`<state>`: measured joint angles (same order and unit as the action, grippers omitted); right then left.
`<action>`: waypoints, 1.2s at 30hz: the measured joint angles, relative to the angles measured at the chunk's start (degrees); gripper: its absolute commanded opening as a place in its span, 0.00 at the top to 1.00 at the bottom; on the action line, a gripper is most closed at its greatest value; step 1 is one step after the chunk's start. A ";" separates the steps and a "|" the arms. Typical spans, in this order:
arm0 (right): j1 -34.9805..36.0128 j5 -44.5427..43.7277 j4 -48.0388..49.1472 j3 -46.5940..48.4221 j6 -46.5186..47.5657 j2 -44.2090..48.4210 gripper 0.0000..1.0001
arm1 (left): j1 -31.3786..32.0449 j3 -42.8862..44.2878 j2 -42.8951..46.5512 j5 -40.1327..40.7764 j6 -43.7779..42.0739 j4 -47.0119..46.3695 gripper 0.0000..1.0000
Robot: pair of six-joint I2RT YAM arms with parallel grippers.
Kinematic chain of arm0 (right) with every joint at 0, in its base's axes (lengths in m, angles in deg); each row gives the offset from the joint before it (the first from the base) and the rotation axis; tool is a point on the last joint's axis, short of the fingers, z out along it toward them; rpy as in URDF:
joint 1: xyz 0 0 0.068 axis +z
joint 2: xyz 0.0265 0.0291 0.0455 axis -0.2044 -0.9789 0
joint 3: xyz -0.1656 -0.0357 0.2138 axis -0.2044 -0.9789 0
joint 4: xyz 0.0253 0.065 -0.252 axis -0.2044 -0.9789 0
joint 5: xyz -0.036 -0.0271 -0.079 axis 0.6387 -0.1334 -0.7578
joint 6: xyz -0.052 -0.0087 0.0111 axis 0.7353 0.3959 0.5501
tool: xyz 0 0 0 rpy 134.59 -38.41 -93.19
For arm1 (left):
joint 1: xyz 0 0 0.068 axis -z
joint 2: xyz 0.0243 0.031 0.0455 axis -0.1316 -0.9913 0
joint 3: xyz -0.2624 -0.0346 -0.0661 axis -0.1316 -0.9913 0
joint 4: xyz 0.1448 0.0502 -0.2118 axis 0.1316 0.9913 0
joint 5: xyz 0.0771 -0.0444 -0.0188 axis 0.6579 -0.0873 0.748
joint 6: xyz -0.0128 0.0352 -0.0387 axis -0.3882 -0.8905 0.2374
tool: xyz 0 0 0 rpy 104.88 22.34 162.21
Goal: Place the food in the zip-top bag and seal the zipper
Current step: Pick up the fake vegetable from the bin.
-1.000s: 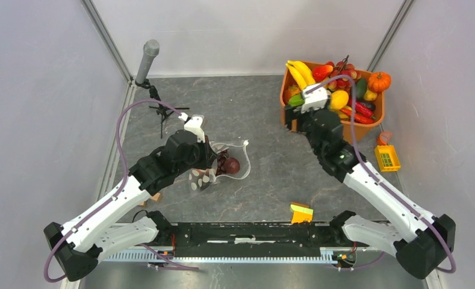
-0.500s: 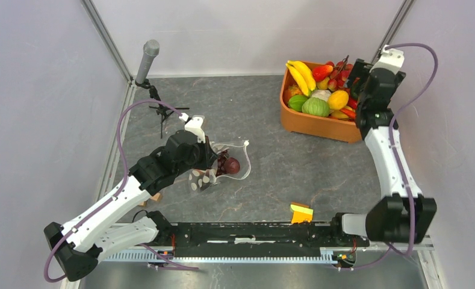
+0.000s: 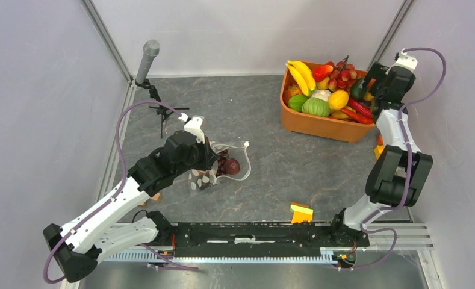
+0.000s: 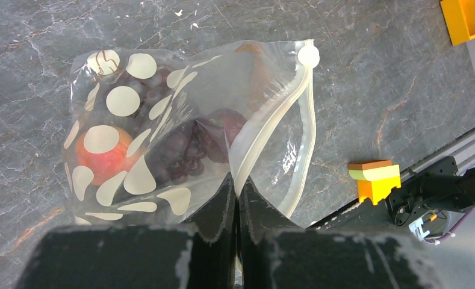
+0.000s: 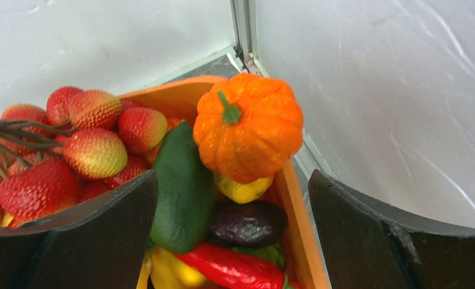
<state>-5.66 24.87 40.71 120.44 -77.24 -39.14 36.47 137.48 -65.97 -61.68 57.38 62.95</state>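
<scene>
The clear polka-dot zip-top bag [image 4: 162,114] lies on the grey table with dark maroon grapes [image 4: 189,147] and a red-orange fruit [image 4: 102,159] inside. My left gripper [image 4: 236,186] is shut on its white zipper [image 4: 283,120] strip, near the bag's mouth [image 3: 232,159]. My right gripper [image 5: 233,186] stands open over the far right corner of the orange tub [image 3: 319,123]. An orange pumpkin [image 5: 250,135], a green fruit [image 5: 183,186] and a dark eggplant [image 5: 247,223] lie between and below its fingers, untouched.
The tub also holds bananas [image 3: 301,73], red lychees [image 5: 96,150] and a red pepper [image 5: 235,268]. A microphone stand [image 3: 147,60] stands at the back left. A yellow-orange block [image 3: 301,212] sits near the front rail. The enclosure wall [image 5: 373,90] is close on the right.
My right arm has swung from the tub's near left side round to its far right corner, and its jaws have opened wider. The left arm and the bag have not moved.
</scene>
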 measured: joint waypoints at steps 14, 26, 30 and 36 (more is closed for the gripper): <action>-4.20 8.22 5.84 4.70 -1.18 -6.91 0.02 | -0.04 0.00 -0.28 0.00 -0.04 -0.07 0.92; -5.49 11.91 8.09 5.46 -1.27 -12.63 0.06 | -0.09 0.00 -0.70 0.07 -0.11 -0.04 0.92; -5.73 13.18 8.50 6.56 -1.31 -13.68 0.26 | -0.09 0.00 -0.76 0.09 -0.09 -0.04 0.92; -6.05 15.76 10.32 6.58 -1.42 -13.70 0.54 | -0.09 0.00 -0.76 0.11 -0.11 -0.04 0.92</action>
<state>-11.71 40.63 51.03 127.02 -78.66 -52.84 36.38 137.48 -66.73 -61.57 57.27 62.90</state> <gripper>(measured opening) 0.770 0.077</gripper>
